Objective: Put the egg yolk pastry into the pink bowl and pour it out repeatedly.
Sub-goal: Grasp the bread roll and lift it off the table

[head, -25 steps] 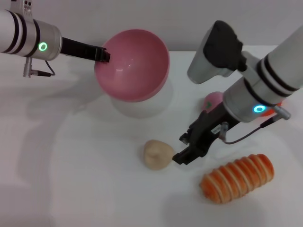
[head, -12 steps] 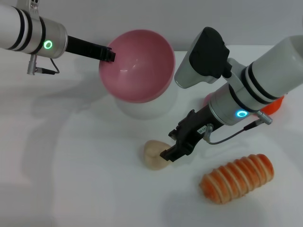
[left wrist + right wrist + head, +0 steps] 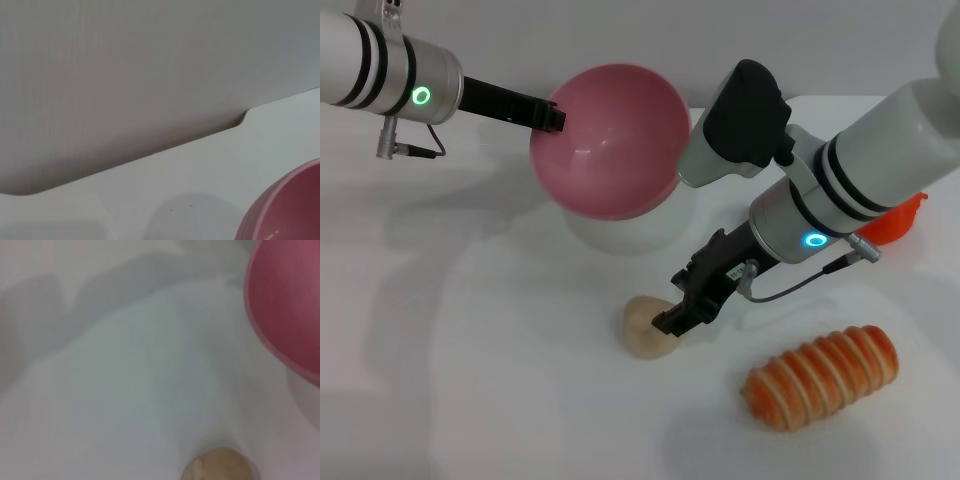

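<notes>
The pink bowl point(image 3: 610, 140) hangs tilted above the white table, its opening facing front. My left gripper point(image 3: 552, 118) is shut on its left rim. The bowl's edge also shows in the left wrist view point(image 3: 290, 210) and the right wrist view point(image 3: 287, 305). The egg yolk pastry point(image 3: 642, 325), a small beige dome, lies on the table in front of the bowl and also shows in the right wrist view point(image 3: 217, 466). My right gripper point(image 3: 672, 300) is open, its fingers reaching over the pastry's right side, at or just above it.
A long orange-striped bread roll point(image 3: 820, 378) lies at the front right. An orange object point(image 3: 895, 222) sits behind my right arm. The table's back edge point(image 3: 240, 125) meets a grey wall.
My right gripper has moved left from beside the pastry to over its right side. The left gripper and the bowl shifted slightly right, then held still.
</notes>
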Robot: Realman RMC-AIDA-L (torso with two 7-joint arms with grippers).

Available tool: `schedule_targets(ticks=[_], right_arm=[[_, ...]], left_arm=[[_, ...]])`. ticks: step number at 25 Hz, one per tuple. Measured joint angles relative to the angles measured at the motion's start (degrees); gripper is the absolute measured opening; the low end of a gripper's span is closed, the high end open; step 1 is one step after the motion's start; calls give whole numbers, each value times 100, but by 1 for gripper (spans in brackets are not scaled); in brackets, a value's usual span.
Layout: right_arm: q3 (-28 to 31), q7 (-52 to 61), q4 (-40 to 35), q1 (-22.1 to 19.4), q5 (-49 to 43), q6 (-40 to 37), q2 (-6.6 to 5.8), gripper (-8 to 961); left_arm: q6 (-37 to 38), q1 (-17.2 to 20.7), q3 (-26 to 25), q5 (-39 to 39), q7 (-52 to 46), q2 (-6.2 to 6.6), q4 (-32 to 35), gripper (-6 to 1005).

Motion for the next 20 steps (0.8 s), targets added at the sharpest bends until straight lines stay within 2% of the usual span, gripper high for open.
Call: schedule_targets(ticks=[8, 13, 20], right_arm=[[-288, 137, 176, 50, 15, 213, 16, 634], [-510, 157, 533, 269, 146, 281, 16, 598], [-627, 128, 539, 289, 141, 285, 16, 547]], left_arm=[[4, 11, 0, -18, 46, 0, 6, 45], [7, 6, 0, -21, 96, 0, 7, 45], [6, -5, -7, -27, 143, 0, 7, 45]])
